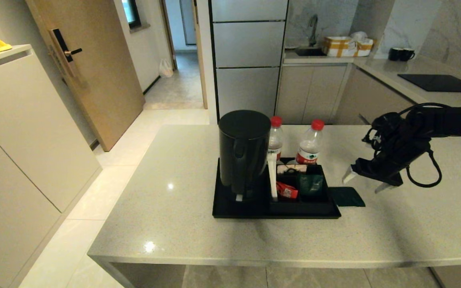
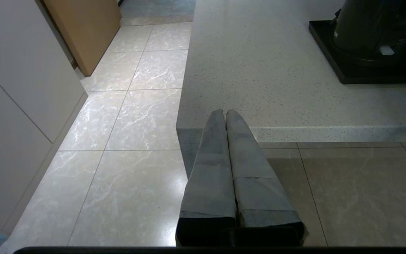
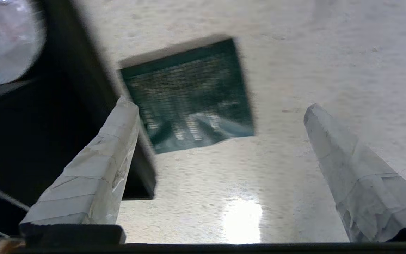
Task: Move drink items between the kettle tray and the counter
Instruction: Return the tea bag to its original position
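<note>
One flat dark green square packet (image 1: pixel 347 197) out on the pale beige speckled stone worktop (image 1: pixel 174 200), just beside the right rim of the flat black rectangular tray (image 1: pixel 274 211); judged as the item still to be picked up. Everything else on the tray in the head view: tall black cylindrical kettle (image 1: pixel 244 154), two clear plastic water bottles with red caps (image 1: pixel 309 143), divided black sachet box (image 1: pixel 304 188) with a green sachet and a red one inside. Right gripper (image 1: pixel 363 182) above the packet, fingers spread and holding nothing.

From the left wrist: left gripper (image 2: pixel 224 114) parked low at the worktop's near left corner, fingers pressed together, empty.

From the right wrist: spread pale fingers (image 3: pixel 97 165) straddling the green packet, tray rim alongside; no contact visible.

Left to do, by this reading: green packet from the worktop to the tray.
</note>
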